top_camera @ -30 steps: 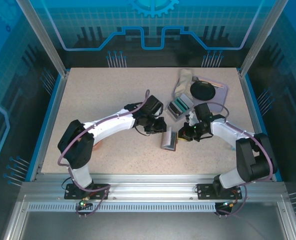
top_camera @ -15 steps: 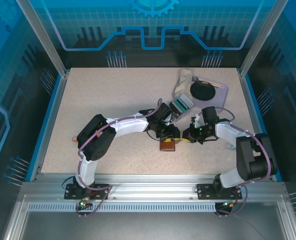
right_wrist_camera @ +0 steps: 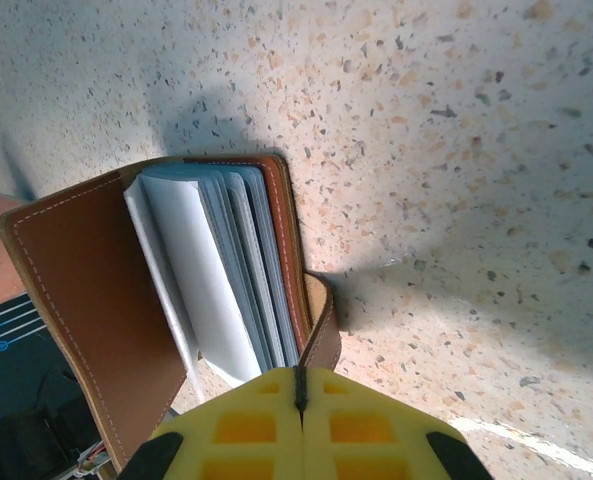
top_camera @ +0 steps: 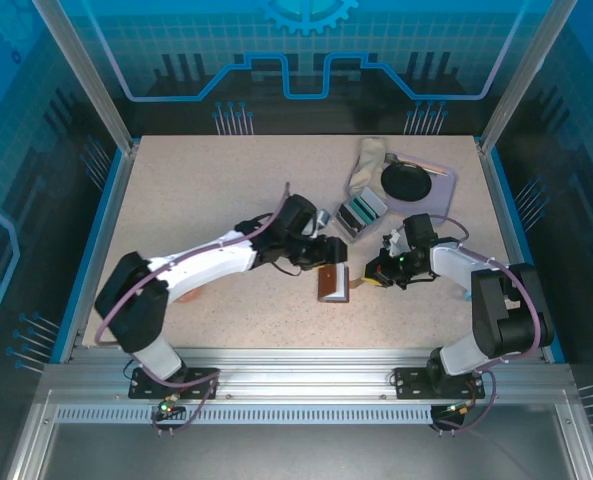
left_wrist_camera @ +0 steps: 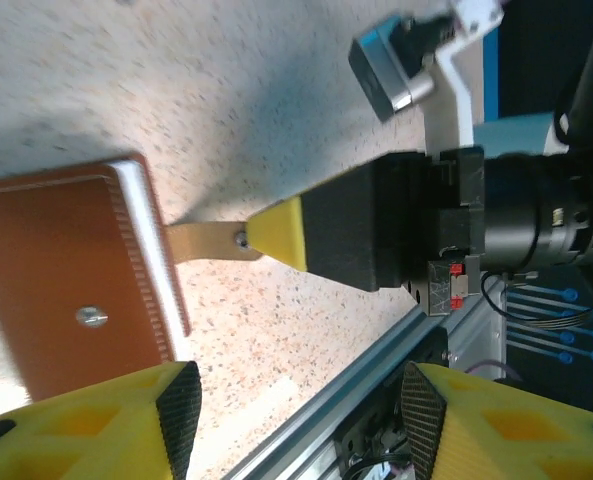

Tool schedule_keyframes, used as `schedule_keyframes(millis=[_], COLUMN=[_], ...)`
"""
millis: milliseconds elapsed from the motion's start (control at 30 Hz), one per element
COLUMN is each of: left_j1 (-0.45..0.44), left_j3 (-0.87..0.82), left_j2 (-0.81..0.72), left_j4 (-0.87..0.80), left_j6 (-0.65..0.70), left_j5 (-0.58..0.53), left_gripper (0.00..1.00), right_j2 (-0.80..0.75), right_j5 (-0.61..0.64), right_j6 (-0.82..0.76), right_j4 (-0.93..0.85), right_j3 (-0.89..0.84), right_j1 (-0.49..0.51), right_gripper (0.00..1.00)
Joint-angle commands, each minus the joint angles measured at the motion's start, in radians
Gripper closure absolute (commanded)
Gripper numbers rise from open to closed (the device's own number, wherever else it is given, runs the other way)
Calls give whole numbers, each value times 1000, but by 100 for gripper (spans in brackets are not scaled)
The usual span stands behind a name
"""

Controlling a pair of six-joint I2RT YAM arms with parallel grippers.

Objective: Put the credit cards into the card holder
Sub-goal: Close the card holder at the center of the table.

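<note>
The brown leather card holder (top_camera: 333, 283) sits on the table between the two arms. My right gripper (top_camera: 370, 274) is shut on its snap tab (right_wrist_camera: 322, 322); the yellow fingertips (right_wrist_camera: 246, 425) are pressed together with the strap pinched between them. The cover hangs open, showing pale teal-grey pockets (right_wrist_camera: 216, 275). In the left wrist view the card holder (left_wrist_camera: 61, 275) lies at the left with its tab (left_wrist_camera: 208, 240) held by the right fingertip (left_wrist_camera: 279, 233). My left gripper (left_wrist_camera: 291, 410) is open and empty, just above the holder (top_camera: 332, 250). The teal-green and grey credit cards (top_camera: 361, 212) lie behind.
A clear grey-rimmed tray (top_camera: 442, 183) holding a black disc (top_camera: 406, 181) stands at the back right, with a beige cloth (top_camera: 368, 160) beside it. The table's metal front rail (left_wrist_camera: 376, 370) runs well in front of the left gripper.
The left arm has risen a little above the card holder and its elbow has swung left. The holder now shows its brown cover. The right gripper has kept hold of the tab.
</note>
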Motion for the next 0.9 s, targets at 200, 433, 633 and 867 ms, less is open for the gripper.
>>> schedule_keyframes(millis=[200,433,633,867], left_j1=[80,50,13,-5], left_j3=[-103,-45,-13,15], left_j2=[77,180,243,287], left_j4=[-71,-90,-112,-116], left_j6=[-42,-35,-35,-32], left_j5=[-49,-31,-40,-60], left_gripper=[54,58,59,57], right_j2=[12,9,12,4], right_j5=[6,-1,-4,-14], right_j6=[-11,-1,6,15], right_j4=[-26,-20,-19,-13], right_j3=[13,17,28,33], right_j1=[-9,1,11,28], right_gripper=[98,97,97,96])
